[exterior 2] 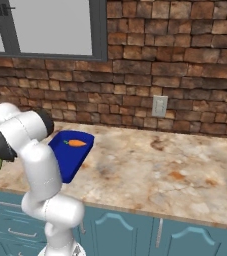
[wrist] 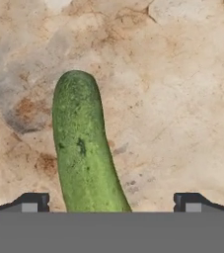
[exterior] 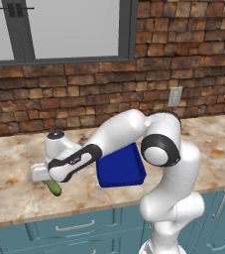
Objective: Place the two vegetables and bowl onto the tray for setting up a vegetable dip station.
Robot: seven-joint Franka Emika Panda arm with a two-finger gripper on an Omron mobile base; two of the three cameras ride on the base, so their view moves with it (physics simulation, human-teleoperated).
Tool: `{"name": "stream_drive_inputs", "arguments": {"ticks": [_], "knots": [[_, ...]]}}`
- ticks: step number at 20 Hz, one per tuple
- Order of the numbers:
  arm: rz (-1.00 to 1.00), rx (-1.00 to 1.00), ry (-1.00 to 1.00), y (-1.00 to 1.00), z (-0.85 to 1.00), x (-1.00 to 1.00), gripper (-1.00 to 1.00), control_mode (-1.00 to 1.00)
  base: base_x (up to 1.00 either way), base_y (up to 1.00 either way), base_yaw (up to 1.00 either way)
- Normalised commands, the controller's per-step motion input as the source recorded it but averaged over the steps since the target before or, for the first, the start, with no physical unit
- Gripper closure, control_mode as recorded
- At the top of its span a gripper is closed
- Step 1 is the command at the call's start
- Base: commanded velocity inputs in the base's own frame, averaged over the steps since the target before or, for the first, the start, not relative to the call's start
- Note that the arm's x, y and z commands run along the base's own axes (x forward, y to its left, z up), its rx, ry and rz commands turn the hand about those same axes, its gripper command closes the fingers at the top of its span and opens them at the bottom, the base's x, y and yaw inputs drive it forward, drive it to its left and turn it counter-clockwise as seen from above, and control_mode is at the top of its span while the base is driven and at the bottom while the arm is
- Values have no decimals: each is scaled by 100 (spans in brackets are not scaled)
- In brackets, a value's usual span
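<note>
While the carrot (exterior 2: 76,143) lay on the tray (exterior: 120,168), the gripper (wrist: 111,202) hung left of it, fingers spread wide around the cucumber (wrist: 84,148) on the counter (exterior 2: 160,165).

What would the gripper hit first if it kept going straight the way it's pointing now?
Most likely the cucumber, lying on the counter between the open fingertips of the gripper; how far off is unclear.

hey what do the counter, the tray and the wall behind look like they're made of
Counter: looks like polished stone, marble or granite, going by the mottled beige with rusty veins. Tray: probably plastic, a uniform deep blue with a smooth matte look and no grain. Wall: brick, rough reddish-brown blocks with visible mortar lines.
</note>
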Motion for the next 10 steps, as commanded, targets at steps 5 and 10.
{"name": "stream_drive_inputs", "arguments": {"ticks": [5, 10], "knots": [[0, -1, 0, 22, -22, 14, -100, -100, 0, 0, 0], [0, -2, 0, 21, -18, 21, -100, -100, 0, 0, 0]]}}
